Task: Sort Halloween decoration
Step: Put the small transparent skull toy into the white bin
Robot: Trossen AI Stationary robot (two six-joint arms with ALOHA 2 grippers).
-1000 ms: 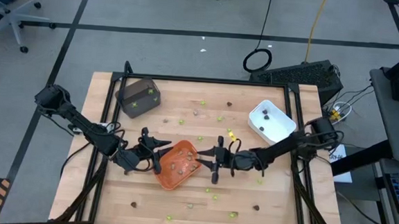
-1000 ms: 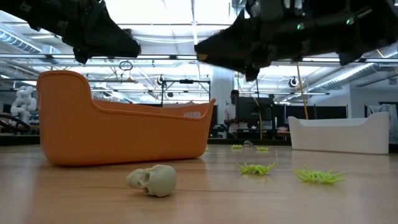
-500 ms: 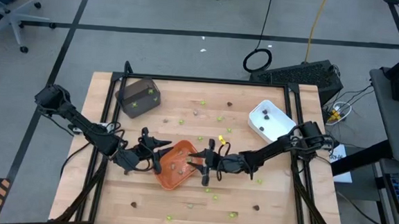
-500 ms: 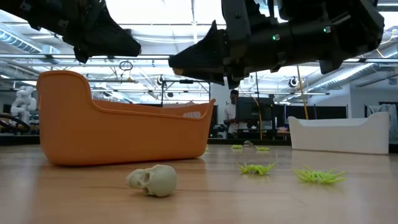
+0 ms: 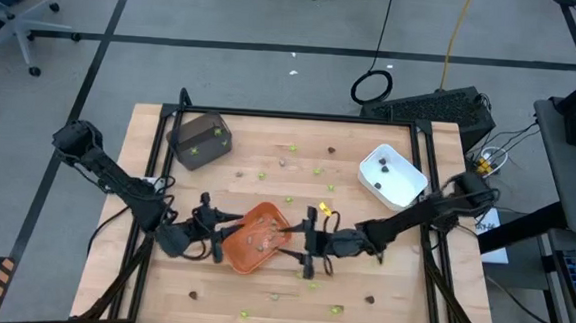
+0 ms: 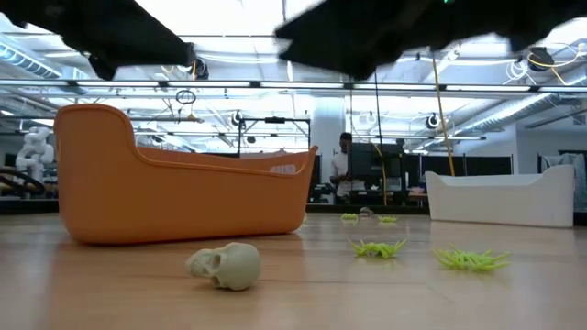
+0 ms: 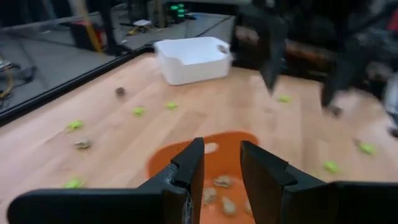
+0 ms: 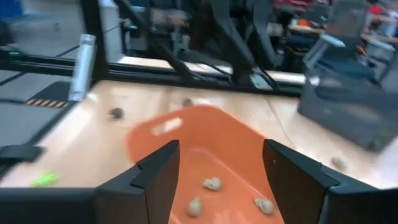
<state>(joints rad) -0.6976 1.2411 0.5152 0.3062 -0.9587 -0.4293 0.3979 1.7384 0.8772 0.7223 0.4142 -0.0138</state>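
Halloween decoration pieces (image 5: pixel 289 198) scattered over the wooden table (image 5: pixel 141 273): lime-green bits around the middle and near the front edge, dark brown ones toward the back and front. Several tan-grey pieces (image 8: pixel 212 183) lying inside the orange tray (image 5: pixel 254 237) near the table's centre; one skull-shaped tan piece (image 6: pixel 226 266) on the bare wood in front of that tray, green spidery bits (image 6: pixel 377 247) to its side. A few dark pieces in the white tray (image 5: pixel 391 175) at the back right; green ones in the dark grey tray (image 5: pixel 199 139) at the back left.

Right gripper (image 5: pixel 310 246) just beside the orange tray's right end, fingers spread wide, nothing between them. Left gripper (image 5: pixel 214 225) at the tray's left end, fingers (image 7: pixel 186 174) narrowly parted, empty, above the tray's rim.
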